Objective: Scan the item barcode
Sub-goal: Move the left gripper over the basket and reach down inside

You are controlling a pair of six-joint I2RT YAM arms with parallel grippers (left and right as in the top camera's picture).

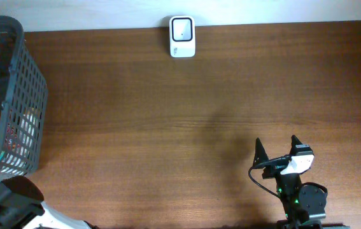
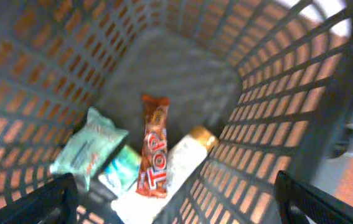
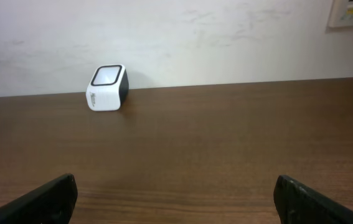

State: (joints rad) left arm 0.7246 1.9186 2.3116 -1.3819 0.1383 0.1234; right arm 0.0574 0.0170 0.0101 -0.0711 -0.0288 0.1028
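Right end effector (image 1: 276,147) at the near edge of the bench (image 1: 167,127), toward the right corner: black tapered fingers spread wide, nothing between them. Its wrist view shows smooth dark wood grain ahead, with the scanner and the wall beyond.

Left arm (image 1: 5,203) at the near left corner. Left end effector (image 2: 175,186) is seen only in the left wrist view, jaws wide open and empty, above the basket (image 1: 21,83). The basket is dark grey plastic lattice at the left edge.

Only the left wrist view shows the contents on the basket floor:
- glossy red-brown snack bar (image 2: 154,155)
- white tube (image 2: 179,165) with a gold cap, touching it
- crinkly mint-green packet (image 2: 89,149)
- small teal packet (image 2: 121,168)

All blurred. Overhead gives just scraps of colour through the mesh.

Scanner (image 1: 182,36) at the middle of the far edge: a rounded white block with a black-framed window. The right wrist view adds its black back and the matte white wall (image 3: 226,37) behind.
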